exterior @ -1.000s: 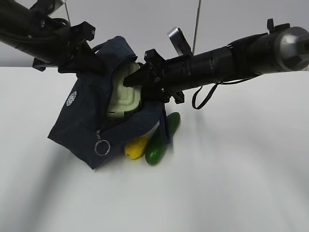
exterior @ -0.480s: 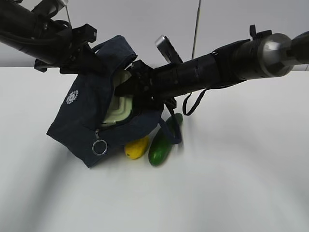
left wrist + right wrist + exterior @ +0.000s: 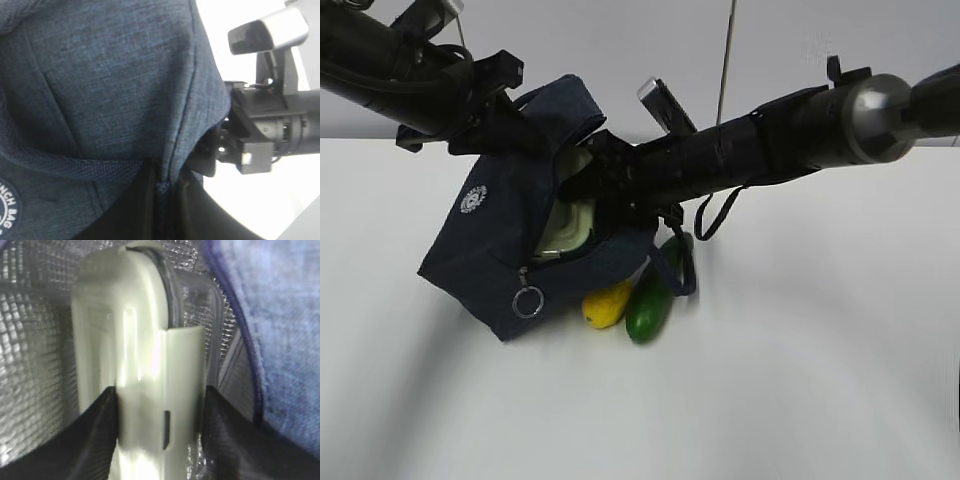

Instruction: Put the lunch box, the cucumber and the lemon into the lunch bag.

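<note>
The navy lunch bag (image 3: pixel 490 250) lies tilted on the white table, its mouth open toward the right. My left gripper (image 3: pixel 515 125) is shut on the bag's upper edge and holds it up; the left wrist view shows the fabric (image 3: pixel 110 85) pinched between the jaws. My right gripper (image 3: pixel 582 180) is shut on the lunch box (image 3: pixel 568 222) and reaches into the bag's mouth. The right wrist view shows the box's pale green lid (image 3: pixel 140 375) between the jaws against the silver lining. The lemon (image 3: pixel 605 303) and the cucumber (image 3: pixel 653 298) lie on the table beside the bag.
The zipper's metal ring pull (image 3: pixel 528 301) hangs at the bag's front. A loop handle (image 3: pixel 682 268) droops over the cucumber. A cable (image 3: pixel 715 215) hangs under the right arm. A thin pole (image 3: pixel 727 50) stands behind.
My right gripper has pushed the lunch box further left and deeper into the bag; less of the lid shows. The bag has shifted slightly. The lemon and cucumber stay put.
</note>
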Robot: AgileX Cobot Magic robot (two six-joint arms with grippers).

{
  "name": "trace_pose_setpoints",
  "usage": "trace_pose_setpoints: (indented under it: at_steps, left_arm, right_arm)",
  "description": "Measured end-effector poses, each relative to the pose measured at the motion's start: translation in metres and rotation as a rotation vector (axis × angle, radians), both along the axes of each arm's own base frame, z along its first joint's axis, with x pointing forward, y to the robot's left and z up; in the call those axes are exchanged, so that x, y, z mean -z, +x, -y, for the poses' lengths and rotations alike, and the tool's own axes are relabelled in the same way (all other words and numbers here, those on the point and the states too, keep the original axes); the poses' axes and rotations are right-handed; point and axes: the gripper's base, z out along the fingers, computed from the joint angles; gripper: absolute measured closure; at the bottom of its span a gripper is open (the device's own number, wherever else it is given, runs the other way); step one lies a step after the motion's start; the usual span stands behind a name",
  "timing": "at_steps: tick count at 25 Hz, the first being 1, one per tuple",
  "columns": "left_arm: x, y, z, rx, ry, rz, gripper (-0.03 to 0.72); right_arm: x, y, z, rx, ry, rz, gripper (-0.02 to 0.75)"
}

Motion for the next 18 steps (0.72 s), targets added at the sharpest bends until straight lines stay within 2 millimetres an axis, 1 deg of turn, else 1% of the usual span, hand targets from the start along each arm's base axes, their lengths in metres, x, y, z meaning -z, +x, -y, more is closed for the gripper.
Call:
trace_pose_setpoints:
  at_steps: [4,9,18]
  left_arm:
    - [0.0005,0.0002,0.0000,0.000,0.000,-0.001,0.669]
    - [0.0005,0.0002,0.0000,0.001,0.001,0.000,0.669]
    - [-0.0001,0.0000,0.0007,0.000,-0.011,-0.005,0.669]
  right_arm:
    - [0.0093,0.0047,-0.0078,-0.011,0.000,-0.005,0.366]
    - [0.0067,0.0069,-0.0098,-0.011,0.006,0.006,0.366]
    - [0.0103,0.0049,-0.0085,-0.023,-0.033,-0.021,0.356]
